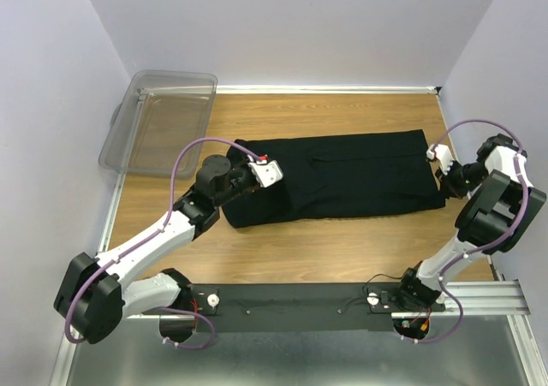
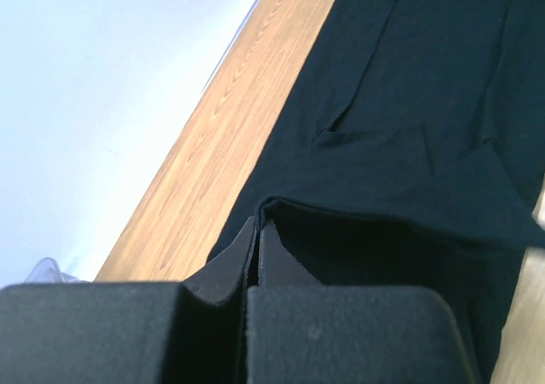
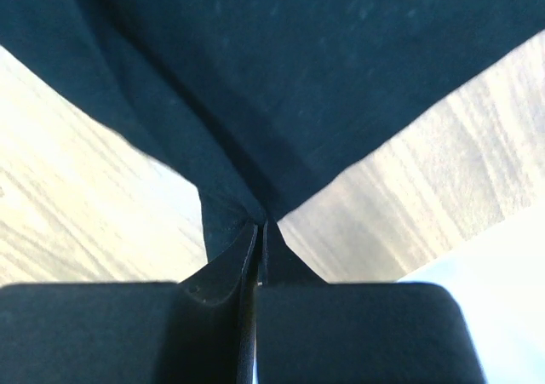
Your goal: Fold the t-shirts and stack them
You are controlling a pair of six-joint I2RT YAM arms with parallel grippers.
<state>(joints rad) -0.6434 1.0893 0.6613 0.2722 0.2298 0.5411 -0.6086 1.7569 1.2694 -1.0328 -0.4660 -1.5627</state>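
Pinching opposite ends of the black t-shirt (image 1: 342,176) lying stretched across the middle of the tabletop (image 1: 325,249), the left gripper (image 2: 259,231) and right gripper (image 3: 260,229) are both clamping thin cloth edges, so any uneven pull is risking a slip and a crooked fold.

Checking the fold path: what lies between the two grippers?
Only the t-shirt, spread in a long band on the table. The left gripper and right gripper each pinch it near an end. The top view shows it.
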